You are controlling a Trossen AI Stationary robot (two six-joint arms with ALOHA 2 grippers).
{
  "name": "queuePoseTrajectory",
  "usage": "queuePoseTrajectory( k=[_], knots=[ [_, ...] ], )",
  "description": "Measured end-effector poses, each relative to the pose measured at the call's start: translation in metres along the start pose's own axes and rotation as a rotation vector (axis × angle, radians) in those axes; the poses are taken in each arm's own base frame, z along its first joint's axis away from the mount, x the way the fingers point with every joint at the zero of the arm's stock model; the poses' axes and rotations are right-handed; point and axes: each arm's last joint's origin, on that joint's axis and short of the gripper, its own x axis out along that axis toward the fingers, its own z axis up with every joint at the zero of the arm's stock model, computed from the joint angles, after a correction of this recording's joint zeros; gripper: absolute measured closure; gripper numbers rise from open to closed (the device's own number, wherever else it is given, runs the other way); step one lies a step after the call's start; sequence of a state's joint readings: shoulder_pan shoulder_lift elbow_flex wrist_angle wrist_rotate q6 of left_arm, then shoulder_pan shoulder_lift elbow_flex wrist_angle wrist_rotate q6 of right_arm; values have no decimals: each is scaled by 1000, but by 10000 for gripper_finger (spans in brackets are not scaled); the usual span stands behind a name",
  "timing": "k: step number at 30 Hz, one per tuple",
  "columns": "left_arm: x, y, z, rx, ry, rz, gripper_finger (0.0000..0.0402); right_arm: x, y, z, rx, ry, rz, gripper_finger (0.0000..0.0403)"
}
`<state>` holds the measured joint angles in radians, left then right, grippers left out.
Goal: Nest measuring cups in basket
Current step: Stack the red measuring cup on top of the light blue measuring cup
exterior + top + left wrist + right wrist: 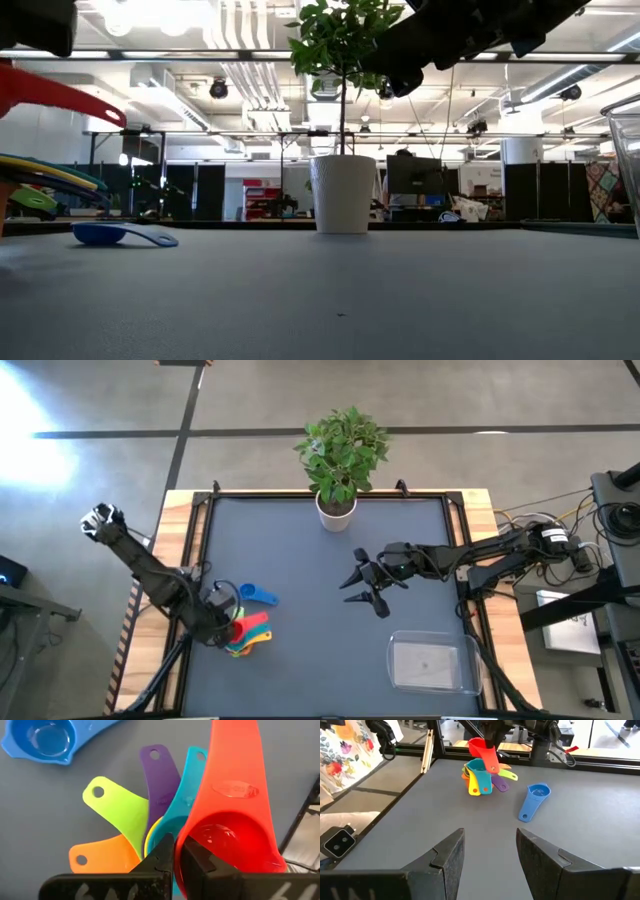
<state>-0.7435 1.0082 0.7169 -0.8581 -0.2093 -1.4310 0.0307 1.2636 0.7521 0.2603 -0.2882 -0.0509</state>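
Left end effector (pixel 174 851) pinching the red cup's (pixel 232 820) bowl rim above the fanned stack (pixel 248 635) at the desk's left, blue cup (pixel 258 596) just beside, basket (pixel 432 663) well apart; light, stiff, slick plastic, so rim or handle grip; right end effector (pixel 489 851) spread, idle mid-desk; stacked bowls mostly hidden.

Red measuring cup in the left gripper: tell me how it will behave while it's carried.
The red measuring cup looks like thin moulded plastic, so probably stiff and light. The left gripper is shut on its rim alone, and the long handle sticks far out, so it may pivot in the grip. Its glossy surface suggests it could slip if jolted.
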Motion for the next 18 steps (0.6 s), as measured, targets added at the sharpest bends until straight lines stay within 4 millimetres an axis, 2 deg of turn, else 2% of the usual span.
queuePoseTrajectory(
  k=[10,15,18],
  knots=[
    [27,5,-11,8,26,42,401,0,0,0,3,-6,-1,236],
    [33,5,-13,-11,44,23,399,0,0,0,4,-6,-1,236],
    [31,0,-12,-13,53,17,379,0,0,0,4,-6,0,236]
  ],
)
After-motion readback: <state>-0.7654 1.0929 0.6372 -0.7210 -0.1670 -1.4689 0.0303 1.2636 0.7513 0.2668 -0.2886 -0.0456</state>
